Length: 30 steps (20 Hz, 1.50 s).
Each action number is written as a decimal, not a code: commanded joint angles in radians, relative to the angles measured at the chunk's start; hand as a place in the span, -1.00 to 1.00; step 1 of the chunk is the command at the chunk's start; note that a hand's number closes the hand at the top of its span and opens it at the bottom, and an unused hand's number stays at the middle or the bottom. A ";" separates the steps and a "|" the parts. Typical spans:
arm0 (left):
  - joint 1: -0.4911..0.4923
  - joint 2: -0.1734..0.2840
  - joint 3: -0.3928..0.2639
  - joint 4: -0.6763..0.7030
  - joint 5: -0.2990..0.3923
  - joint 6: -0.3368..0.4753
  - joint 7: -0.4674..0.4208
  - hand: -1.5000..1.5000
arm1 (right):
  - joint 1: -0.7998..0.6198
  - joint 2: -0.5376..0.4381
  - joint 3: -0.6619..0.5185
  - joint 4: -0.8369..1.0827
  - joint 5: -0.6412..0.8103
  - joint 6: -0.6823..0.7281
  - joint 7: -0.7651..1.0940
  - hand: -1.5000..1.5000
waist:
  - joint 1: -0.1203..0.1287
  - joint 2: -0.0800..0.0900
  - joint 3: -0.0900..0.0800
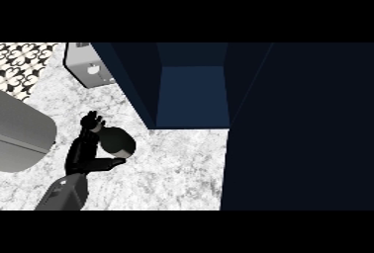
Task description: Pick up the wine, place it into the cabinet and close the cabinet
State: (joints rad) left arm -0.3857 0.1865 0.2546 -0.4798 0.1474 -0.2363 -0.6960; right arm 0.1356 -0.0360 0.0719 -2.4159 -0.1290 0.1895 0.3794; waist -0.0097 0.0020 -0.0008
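Left robot hand (93, 148) open beside the dark round-topped wine bottle (116, 141).
Bottle sits on the white marbled surface (175, 168), just left of the open dark blue cabinet (191, 94); side grasp suits lifting it in. Right robot hand out of view.

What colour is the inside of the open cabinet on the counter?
Dark blue: the cabinet interior shows a blue back panel, seen best in the head view.

head cam | steep down onto counter (175, 168) | cabinet (191, 94) ahead | single view
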 commanded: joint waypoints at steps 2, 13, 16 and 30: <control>-0.037 -0.002 0.017 0.138 0.001 -0.030 -0.090 -1.00 | -0.099 -0.025 -0.047 -0.028 -0.042 -0.030 0.099 -1.00 | 0.000 0.001 0.000; -0.111 0.008 0.048 0.279 0.022 -0.138 -0.155 -1.00 | -0.001 0.006 0.008 -0.058 0.008 -0.015 0.054 -1.00 | -0.007 0.002 -0.001; -0.100 0.015 0.040 0.280 0.017 -0.171 -0.161 1.00 | -0.062 0.016 0.001 0.028 0.047 -0.027 0.009 -1.00 | -0.003 0.003 -0.001; -0.048 -0.029 -0.004 0.297 -0.037 -0.146 -0.267 1.00 | -0.026 -0.019 -0.066 0.059 -0.034 0.040 -0.043 -1.00 | -0.005 0.003 -0.001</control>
State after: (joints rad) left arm -0.4843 0.1801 0.2706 -0.1771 0.1286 -0.3358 -0.8730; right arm 0.0834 -0.0449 0.0395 -2.3863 -0.1398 0.2000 0.3818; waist -0.0202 0.0066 -0.0017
